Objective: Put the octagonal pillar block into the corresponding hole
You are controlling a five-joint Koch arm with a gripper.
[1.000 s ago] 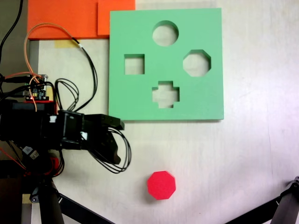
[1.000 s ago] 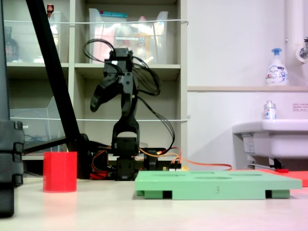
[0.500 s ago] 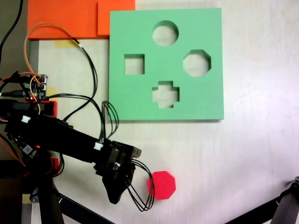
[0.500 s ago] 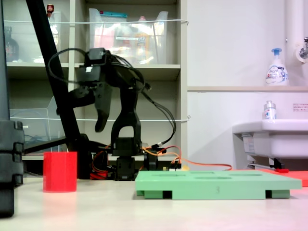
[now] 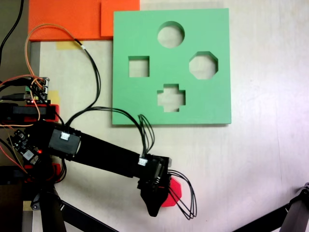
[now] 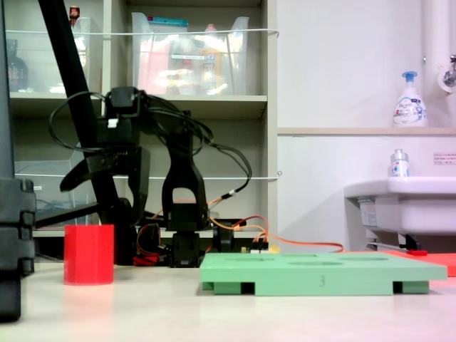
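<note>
Tool positioning above the block for pickup.
The black tool (image 5: 155,195) is hovering over the small red eight-sided foam block (image 5: 175,192) on the desk (image 5: 260,159); jaw opening cannot be determined. The octagonal cutout (image 5: 203,65) in the green foam board (image 5: 140,101) is lying at 3 o'clock.

One black robot arm w/ a single gripper (image 5: 153,205). One small red foam octagonal block (image 6: 89,254). One square green foam board (image 5: 212,104) w/ four cutouts: 1 round (image 5: 171,34), 1 square (image 5: 138,66), 1 octagonal (image 5: 203,65), 1 cross-shaped (image 5: 171,98). Two orange foam slabs (image 5: 63,19). One white pump bottle (image 6: 410,100), one white sink (image 6: 399,203).
</note>
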